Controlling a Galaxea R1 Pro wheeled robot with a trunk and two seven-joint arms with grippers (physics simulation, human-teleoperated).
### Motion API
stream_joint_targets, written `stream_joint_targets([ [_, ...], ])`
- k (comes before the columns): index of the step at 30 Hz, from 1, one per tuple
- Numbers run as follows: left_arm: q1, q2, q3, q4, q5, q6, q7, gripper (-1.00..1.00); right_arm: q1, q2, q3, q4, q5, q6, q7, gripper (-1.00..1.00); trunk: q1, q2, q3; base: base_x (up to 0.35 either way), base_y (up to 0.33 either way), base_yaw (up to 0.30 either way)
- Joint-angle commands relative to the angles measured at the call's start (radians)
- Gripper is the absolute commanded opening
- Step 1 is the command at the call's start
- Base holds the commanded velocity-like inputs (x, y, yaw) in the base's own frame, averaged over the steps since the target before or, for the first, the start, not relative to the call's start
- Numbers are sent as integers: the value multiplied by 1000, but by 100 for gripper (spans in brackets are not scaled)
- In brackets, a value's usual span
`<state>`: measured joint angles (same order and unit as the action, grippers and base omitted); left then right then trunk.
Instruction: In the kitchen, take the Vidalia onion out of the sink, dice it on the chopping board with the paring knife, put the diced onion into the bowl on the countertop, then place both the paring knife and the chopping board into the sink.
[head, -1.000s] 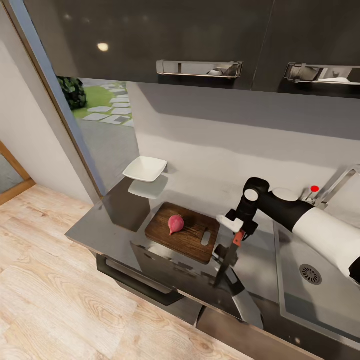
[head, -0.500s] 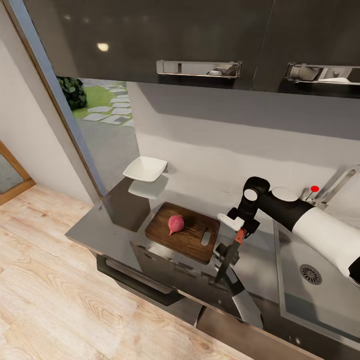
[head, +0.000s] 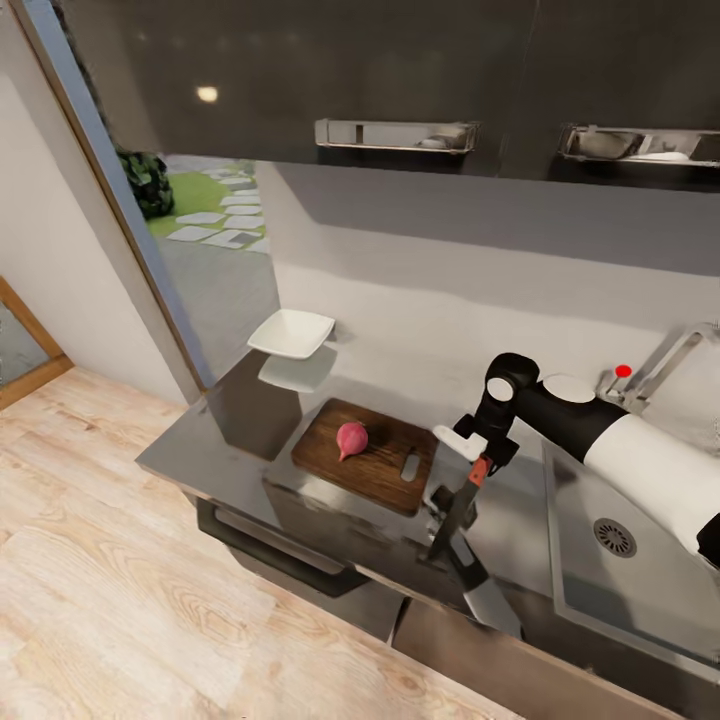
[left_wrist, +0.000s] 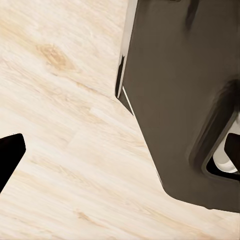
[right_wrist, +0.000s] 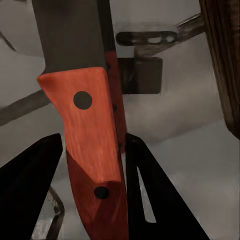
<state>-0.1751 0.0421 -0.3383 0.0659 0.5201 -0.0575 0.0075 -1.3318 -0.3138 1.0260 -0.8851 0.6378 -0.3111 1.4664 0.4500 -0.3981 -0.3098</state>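
Head view, right claw: my right claw (head: 478, 462) hangs above the worktop (head: 235, 440), between the chopping board and the sink, pinching the paring knife (head: 462, 500) by its red handle, dark blade pointing down toward the worktop's front edge.
Head view, onion: the Vidalia onion (head: 351, 438) lies whole on the chopping board (head: 370, 455), well apart from the blade.
Head view, bowl: the white bowl (head: 291, 334) sits on the worktop beyond the board, near the wall.
Head view, sink: the sink (head: 640, 560) lies to the right, drain hole visible, red tap knob (head: 623, 370) behind it.
Right wrist view: the knife handle (right_wrist: 95, 150) is clamped between my two dark fingers (right_wrist: 30, 195); a board edge (right_wrist: 225, 60) shows beside it.
Left wrist view: a pale wood floor (left_wrist: 65, 125) and a dark cabinet (left_wrist: 185, 90); one dark fingertip (left_wrist: 9, 155) at each side edge of the frame; my left claw is spread.
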Motion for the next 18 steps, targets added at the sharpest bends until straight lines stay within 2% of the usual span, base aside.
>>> stream_joint_targets([
  [1, -1, -1, -8, 3, 6, -5, 0, 100, -1, -1, 3, -5, 2, 3, 0, -100, 0, -2, -2, -300, 0, 0],
  [13, -1, -1, -9, 3, 6, -5, -1, 100, -1, 0, -6, -16, 1, 30, -1, -100, 0, -2, -2, -331, 0, 0],
  [15, -1, -1, -9, 3, 6, -5, -1, 100, -1, 1, -34, -19, 1, 37, -1, -100, 0, -2, -2, -339, 0, 0],
  [18, -1, -1, -9, 3, 6, -5, -1, 100, -1, 10, -123, -22, 1, 55, -2, -100, 0, -2, -2, -339, 0, 0],
])
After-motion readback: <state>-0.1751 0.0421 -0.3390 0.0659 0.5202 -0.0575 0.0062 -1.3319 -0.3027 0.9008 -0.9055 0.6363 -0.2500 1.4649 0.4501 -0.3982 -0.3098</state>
